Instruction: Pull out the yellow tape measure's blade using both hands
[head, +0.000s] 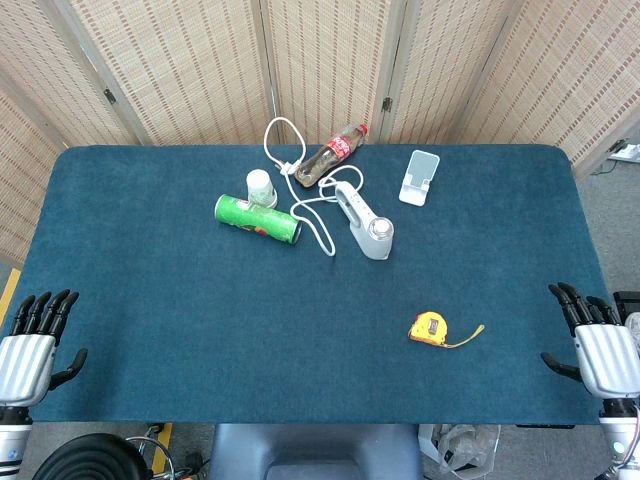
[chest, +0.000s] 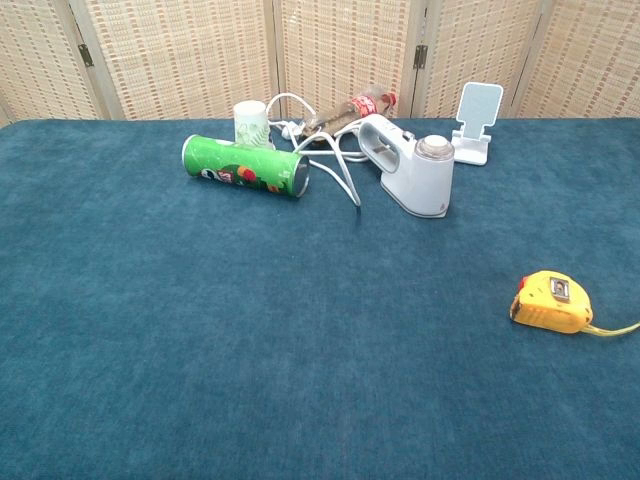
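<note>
A small yellow tape measure (head: 429, 328) (chest: 551, 302) lies flat on the blue table, right of centre near the front. A short yellow strap or blade end (head: 467, 338) trails from it to the right. My left hand (head: 32, 345) hovers at the front left corner, fingers spread, holding nothing. At the front right edge my right hand (head: 597, 340) is also empty with fingers apart, roughly a hand's width right of the tape measure. Neither hand shows in the chest view.
Toward the back middle stand a green chip can (head: 258, 220) on its side, a white cup (head: 261, 187), a cola bottle (head: 332, 154) lying down, a white handheld appliance (head: 365, 222) with its looping cord, and a white phone stand (head: 419, 177). Woven screens close off the back.
</note>
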